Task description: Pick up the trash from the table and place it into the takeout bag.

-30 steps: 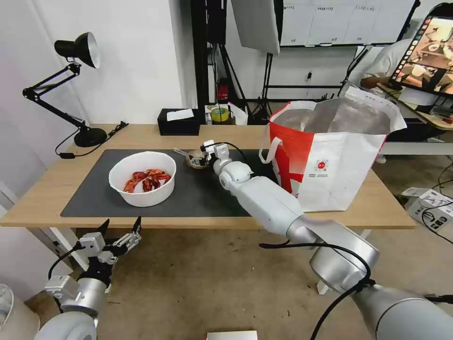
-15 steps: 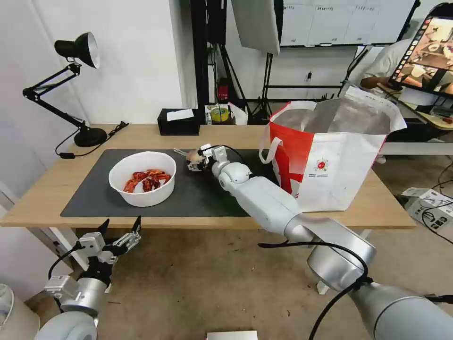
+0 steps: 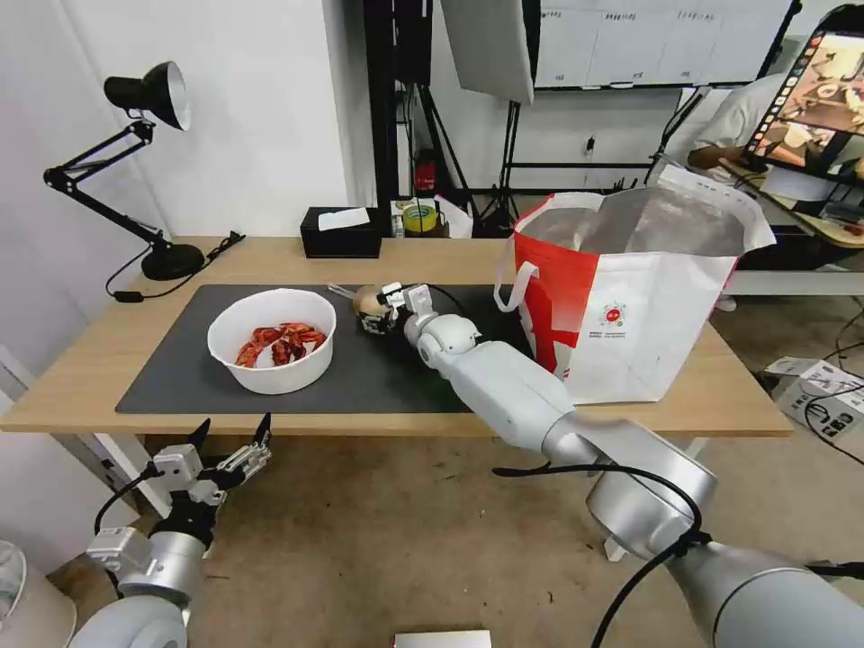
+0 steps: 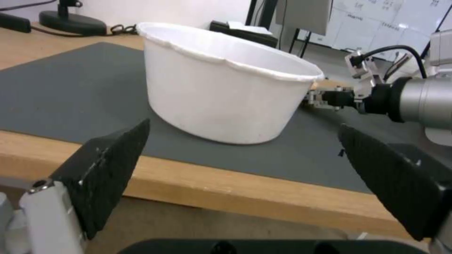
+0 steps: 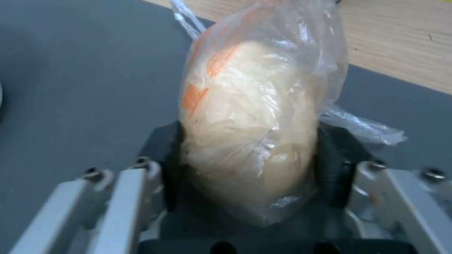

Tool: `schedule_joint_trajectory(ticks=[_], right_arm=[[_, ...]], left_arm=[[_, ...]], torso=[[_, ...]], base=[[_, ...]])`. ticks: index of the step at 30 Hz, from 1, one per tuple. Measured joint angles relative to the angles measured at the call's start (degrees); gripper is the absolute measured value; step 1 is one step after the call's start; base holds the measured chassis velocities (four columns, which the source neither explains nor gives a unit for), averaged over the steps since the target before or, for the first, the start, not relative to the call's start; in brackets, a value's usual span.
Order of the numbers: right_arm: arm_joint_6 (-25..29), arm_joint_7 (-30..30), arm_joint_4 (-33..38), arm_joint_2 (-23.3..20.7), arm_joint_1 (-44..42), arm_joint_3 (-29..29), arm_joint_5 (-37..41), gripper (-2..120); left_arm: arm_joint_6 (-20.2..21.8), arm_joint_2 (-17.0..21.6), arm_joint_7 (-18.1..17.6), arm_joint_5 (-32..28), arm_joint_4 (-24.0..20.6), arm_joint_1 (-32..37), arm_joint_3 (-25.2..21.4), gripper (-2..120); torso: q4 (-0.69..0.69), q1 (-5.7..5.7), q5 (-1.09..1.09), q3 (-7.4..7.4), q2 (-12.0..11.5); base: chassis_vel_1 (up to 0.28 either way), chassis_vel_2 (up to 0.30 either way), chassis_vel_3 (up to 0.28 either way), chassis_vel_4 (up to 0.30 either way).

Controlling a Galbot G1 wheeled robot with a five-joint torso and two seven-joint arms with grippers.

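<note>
Since one second ago, the right claw [image 3: 373,310] has come down onto the clear bag with tan lump [image 3: 364,300] on the dark mat [image 3: 180,360], near the white bowl [image 3: 271,340] (red shells inside). Its fingers are closing around the bag [image 5: 249,120]. The left claw [image 3: 229,441] hangs open in front of the table [image 3: 99,378] edge. The takeout bag [image 3: 630,297] stands at the right.
</note>
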Motion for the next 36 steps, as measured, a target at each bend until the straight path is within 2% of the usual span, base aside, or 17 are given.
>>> schedule_joint_trajectory(ticks=[4,8,10,12,14,15,17,18,21,22,24,28,34,36], right_arm=[[0.1,0.9,0.8,0.0,-0.2,0.0,0.0,34],[0.3,1.8,2.0,-0.3,-0.2,0.0,0.0,25],[0.9,3.2,5.1,-1.9,-0.7,-0.4,0.0,14],[1.2,3.8,7.2,-2.9,-1.1,-0.7,0.0,12],[1.9,5.8,14.7,-7.2,-2.4,-1.7,-0.9,8],[1.9,5.8,14.7,-7.2,-2.4,-1.7,-0.9,8],[3.8,8.2,23.2,-12.3,-4.7,-2.1,-2.4,8],[3.8,8.2,23.2,-12.3,-4.7,-2.1,-2.4,8],[6.4,11.6,33.6,-18.1,-8.9,-1.8,-2.4,7],[6.4,11.6,33.6,-18.1,-8.9,-1.8,-2.4,7],[9.2,14.0,39.8,-21.0,-12.0,-1.0,-3.1,7],[12.7,15.9,45.3,-23.3,-15.6,0.6,-5.9,7],[20.9,15.4,52.0,-25.6,-24.7,9.1,-13.8,7],[21.8,15.2,53.1,-25.9,-26.1,10.4,-14.8,7]], left_arm=[[-0.2,0.1,0.1,0.0,-0.1,0.4,-0.1,100],[-0.3,0.2,0.1,0.0,-0.1,0.4,-0.1,100],[-0.3,0.3,0.1,0.0,-0.3,0.2,0.1,100],[-0.3,0.3,0.1,0.0,-0.3,0.1,0.2,100],[-0.3,0.3,0.0,0.1,-0.5,-0.1,0.5,100],[-0.3,0.3,0.0,0.1,-0.5,-0.1,0.5,100],[-0.3,0.2,-0.1,0.3,-0.7,-0.1,0.7,100],[-0.3,0.2,-0.1,0.3,-0.7,-0.1,0.7,100],[-0.2,0.0,-0.4,0.6,-0.8,-0.1,1.1,100],[-0.2,0.0,-0.4,0.6,-0.8,-0.1,1.1,100],[-0.1,-0.1,-0.8,1.0,-1.1,-0.1,1.5,100],[-0.1,-0.3,-1.4,1.2,-1.3,0.0,1.8,100],[0.1,-0.1,-1.7,1.4,-1.2,0.1,2.3,100],[0.1,-0.1,-1.7,1.4,-1.2,0.1,2.3,100]], torso=[[0.01,0.00,0.00,0.00,0.0],[0.01,0.00,0.00,0.00,0.0],[0.01,0.00,0.00,0.00,0.0],[0.02,0.00,0.00,0.00,0.0],[0.01,0.00,0.01,0.00,0.0],[0.01,0.00,0.01,0.00,0.0],[0.00,0.00,0.01,0.00,0.0],[0.00,0.00,0.01,0.00,0.0],[-0.01,0.00,0.02,0.00,0.0],[-0.01,0.00,0.02,0.00,0.0],[0.00,0.00,0.01,0.00,0.0],[0.01,0.00,0.01,0.00,0.0],[-0.01,0.00,0.02,0.00,0.0],[0.00,0.00,0.02,0.00,0.0]], base=[[0.000,0.000,0.000,0.000],[0.000,0.000,0.000,0.000],[0.000,0.000,0.000,0.000],[0.000,0.000,0.000,0.000],[0.000,0.000,0.000,0.000],[0.000,0.000,0.000,0.000],[0.000,0.000,0.000,0.000],[0.000,0.000,0.000,0.000],[0.000,0.000,0.000,0.000],[0.000,0.000,0.000,0.000],[0.000,0.000,0.000,0.000],[0.000,0.000,0.000,0.000],[0.000,0.000,0.000,0.000],[0.000,0.000,0.000,0.000]])
